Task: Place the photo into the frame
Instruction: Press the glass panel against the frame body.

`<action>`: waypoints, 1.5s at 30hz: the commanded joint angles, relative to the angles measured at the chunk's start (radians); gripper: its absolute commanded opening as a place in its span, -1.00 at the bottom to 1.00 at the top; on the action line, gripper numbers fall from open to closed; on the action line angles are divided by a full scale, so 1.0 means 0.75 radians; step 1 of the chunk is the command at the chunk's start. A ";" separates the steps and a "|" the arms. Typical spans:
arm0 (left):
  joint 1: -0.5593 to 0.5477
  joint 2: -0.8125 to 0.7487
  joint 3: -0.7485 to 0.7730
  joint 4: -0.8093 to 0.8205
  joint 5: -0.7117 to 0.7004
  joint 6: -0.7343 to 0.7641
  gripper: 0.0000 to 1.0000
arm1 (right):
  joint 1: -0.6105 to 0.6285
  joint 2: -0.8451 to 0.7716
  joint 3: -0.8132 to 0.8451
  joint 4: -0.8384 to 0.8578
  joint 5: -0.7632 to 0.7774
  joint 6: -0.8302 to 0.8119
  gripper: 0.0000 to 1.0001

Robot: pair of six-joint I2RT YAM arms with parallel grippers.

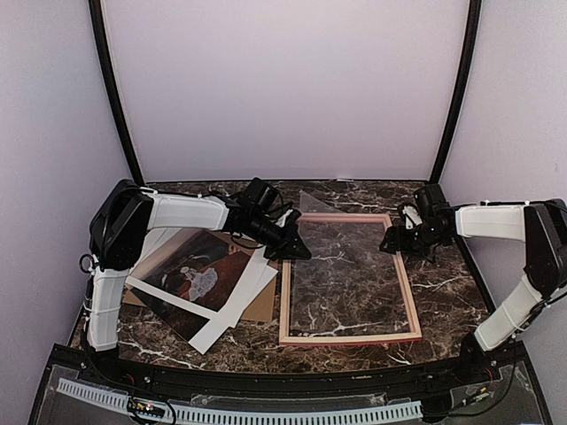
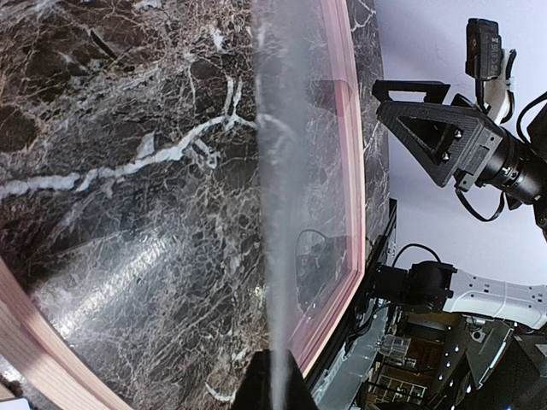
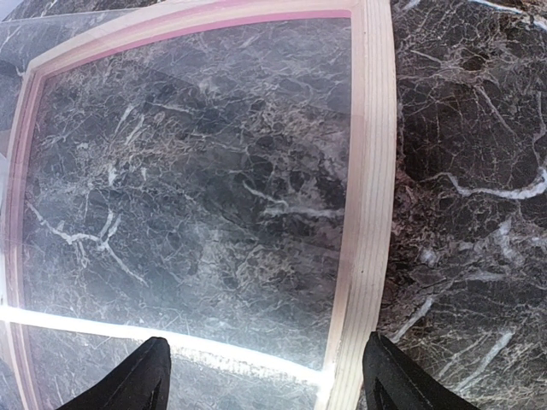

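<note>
The pink wooden frame point(image 1: 350, 337) lies flat on the marble table, right of centre. The photo point(image 1: 202, 273), dark reddish with a white figure, lies face up at the left, on a white mat point(image 1: 232, 305). My left gripper point(image 1: 298, 249) is shut on the edge of a clear sheet point(image 1: 312, 209) at the frame's left rail, holding it tilted over the frame. In the left wrist view the sheet point(image 2: 282, 213) runs edge-on from the gripper point(image 2: 275, 386), with the frame rail point(image 2: 355, 171) beyond. My right gripper point(image 1: 400, 237) is open and empty above the frame's far right rail point(image 3: 363, 213); it point(image 3: 269, 380) straddles that rail.
A brown cardboard board point(image 1: 264, 305) lies under the mat and photo at the left. Black tent poles point(image 1: 115, 88) and lilac walls ring the table. The table's near edge carries a black rail point(image 1: 266, 381).
</note>
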 commanded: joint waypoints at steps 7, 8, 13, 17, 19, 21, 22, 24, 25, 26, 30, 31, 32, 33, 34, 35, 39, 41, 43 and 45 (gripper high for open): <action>0.007 -0.058 0.043 -0.015 0.014 0.027 -0.94 | 0.007 -0.006 0.005 0.030 -0.004 -0.001 0.57; 0.008 -0.056 0.045 -0.016 0.014 0.028 -0.94 | 0.007 -0.006 0.003 0.027 -0.002 -0.003 0.57; 0.018 -0.056 0.051 -0.027 0.013 0.034 -0.94 | 0.007 -0.004 0.008 0.026 -0.002 -0.004 0.57; 0.019 -0.054 0.055 -0.032 0.016 0.037 -0.94 | 0.007 -0.001 0.016 0.024 -0.004 -0.004 0.57; 0.020 -0.053 0.055 -0.033 0.016 0.036 -0.94 | 0.007 0.002 0.018 0.025 -0.006 -0.004 0.57; 0.019 -0.052 0.054 -0.034 0.015 0.037 -0.94 | 0.007 0.004 0.018 0.025 -0.007 -0.004 0.57; 0.019 -0.052 0.053 -0.032 0.015 0.037 -0.94 | 0.007 0.005 0.019 0.026 -0.007 -0.004 0.57; 0.020 -0.052 0.048 -0.027 0.014 0.034 -0.95 | 0.007 0.007 0.019 0.026 -0.008 -0.003 0.57; 0.019 -0.051 0.043 -0.022 0.018 0.032 -0.95 | 0.007 0.007 0.020 0.026 -0.008 -0.004 0.57; 0.019 -0.051 0.041 -0.020 0.019 0.028 -0.95 | 0.007 0.008 0.020 0.027 -0.007 -0.004 0.57; 0.016 -0.050 0.033 -0.009 0.023 0.018 -0.94 | 0.007 0.007 0.020 0.024 -0.008 -0.004 0.57; 0.014 -0.051 0.032 -0.008 0.024 0.015 -0.94 | 0.007 0.007 0.021 0.024 -0.008 -0.004 0.57; 0.012 -0.050 0.030 -0.005 0.023 0.014 -0.94 | 0.007 0.006 0.022 0.022 -0.008 -0.003 0.57; 0.011 -0.050 0.030 -0.003 0.024 0.011 -0.94 | 0.007 0.007 0.022 0.023 -0.007 -0.003 0.57; 0.007 -0.050 0.027 0.002 0.024 0.010 -0.94 | 0.007 0.007 0.022 0.024 -0.006 -0.003 0.57; 0.005 -0.049 0.026 0.004 0.025 0.006 -0.93 | 0.007 0.006 0.022 0.024 -0.007 -0.003 0.57; -0.007 -0.048 0.020 0.015 0.037 -0.005 -0.90 | 0.007 0.005 0.023 0.025 -0.008 -0.001 0.57; -0.011 -0.048 0.018 0.020 0.038 -0.010 -0.87 | 0.007 0.006 0.022 0.024 -0.009 -0.004 0.57; -0.013 -0.048 0.017 0.019 0.039 -0.011 -0.85 | 0.007 0.004 0.020 0.024 -0.005 -0.004 0.57; -0.013 -0.048 0.017 0.022 0.041 -0.015 -0.84 | 0.007 0.004 0.018 0.024 -0.007 -0.004 0.57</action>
